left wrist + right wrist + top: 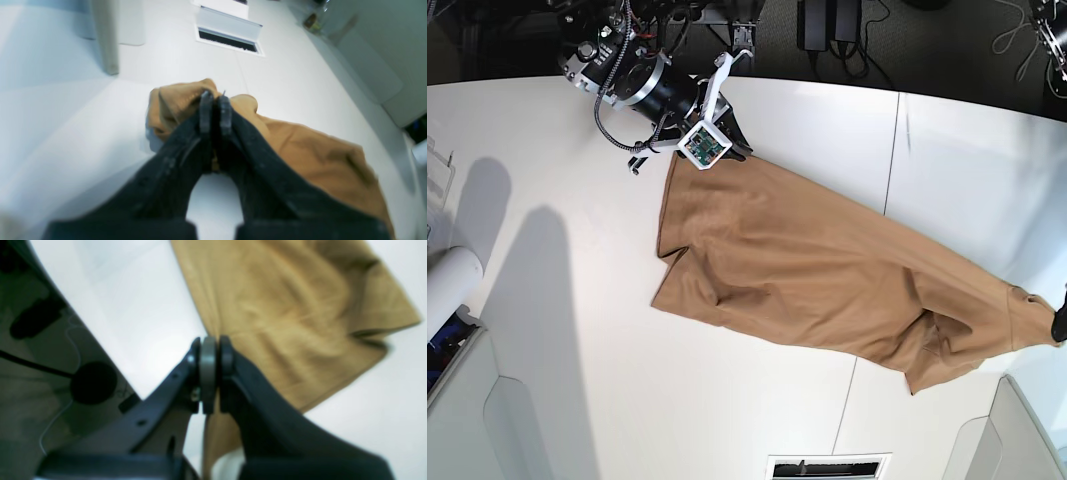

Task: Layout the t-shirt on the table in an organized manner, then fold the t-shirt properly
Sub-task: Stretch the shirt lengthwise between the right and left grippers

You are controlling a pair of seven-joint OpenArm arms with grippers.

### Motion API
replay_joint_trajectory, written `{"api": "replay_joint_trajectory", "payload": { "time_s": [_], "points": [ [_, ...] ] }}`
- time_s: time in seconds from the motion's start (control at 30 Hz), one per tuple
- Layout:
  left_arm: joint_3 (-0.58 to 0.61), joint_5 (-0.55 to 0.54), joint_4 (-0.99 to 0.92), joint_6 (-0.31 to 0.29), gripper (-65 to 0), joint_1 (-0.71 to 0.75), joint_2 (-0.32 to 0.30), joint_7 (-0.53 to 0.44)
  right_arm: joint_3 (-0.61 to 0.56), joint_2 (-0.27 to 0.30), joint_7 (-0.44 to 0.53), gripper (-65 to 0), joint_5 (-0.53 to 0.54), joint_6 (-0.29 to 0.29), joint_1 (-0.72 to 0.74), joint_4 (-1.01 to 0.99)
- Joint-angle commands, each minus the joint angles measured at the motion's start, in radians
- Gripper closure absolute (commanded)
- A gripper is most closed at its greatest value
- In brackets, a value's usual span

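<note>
At the left edge of the base view sits a grey-white bin (452, 385). A white roll (449, 285) lies at its top end, and I cannot tell what else is in it. Another bin (1027, 440) shows at the bottom right corner, and its inside is hidden.

The right gripper (727, 152) is at the top left of the base view. Its fingers are squeezed tight on one edge of the t-shirt (827, 270). The right wrist view shows the jaws pressed together with tan cloth pinched between them.

The t-shirt is tan brown and soft. It hangs above the white table (557, 200), pulled out long from the top left down to the right edge. It has folds and wrinkles near its lower right end.

The left gripper (215, 111) is at the far right. It is clamped shut on a bunched bit of the t-shirt.
</note>
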Motion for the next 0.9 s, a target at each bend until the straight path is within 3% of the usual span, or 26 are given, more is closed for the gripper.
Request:
{"api": "replay_joint_trajectory", "payload": {
  "time_s": [0.0,0.07,0.13,0.27,0.4,0.5,0.63,0.87],
  "points": [
    [-0.032,-0.057,0.05,-0.007,0.0,-0.013,-0.032,-0.038,0.005,0.0,0.02,0.0,-0.009,-0.015,-0.002,0.051],
    [-0.054,-0.048,0.123,-0.007,0.0,-0.009,-0.021,-0.097,0.018,0.0,0.013,0.0,-0.049,-0.072,-0.006,0.102],
    [-0.002,0.027,0.202,-0.007,0.0,-0.044,0.001,-0.154,0.054,0.0,0.013,0.0,-0.1,-0.136,-0.001,0.136],
    [0.274,0.183,0.228,-0.007,0.0,-0.202,0.099,-0.214,0.199,0.0,0.001,0.0,-0.155,-0.223,0.056,0.126],
    [0.538,0.405,0.134,-0.007,0.0,-0.33,0.226,-0.345,0.389,0.0,-0.012,0.0,-0.161,-0.245,0.068,0.091],
    [0.645,0.521,0.017,0.0,0.0,-0.414,0.295,-0.407,0.496,0.0,-0.014,0.0,-0.137,-0.244,0.068,0.066],
    [0.681,0.55,-0.062,-0.001,0.0,-0.474,0.34,-0.408,0.565,0.0,-0.018,0.0,-0.1,-0.237,0.068,0.035],
    [0.681,0.625,-0.102,0.0,0.0,-0.482,0.341,-0.463,0.571,0.0,0.032,0.0,-0.092,-0.247,0.089,0.023]
  ]
}}
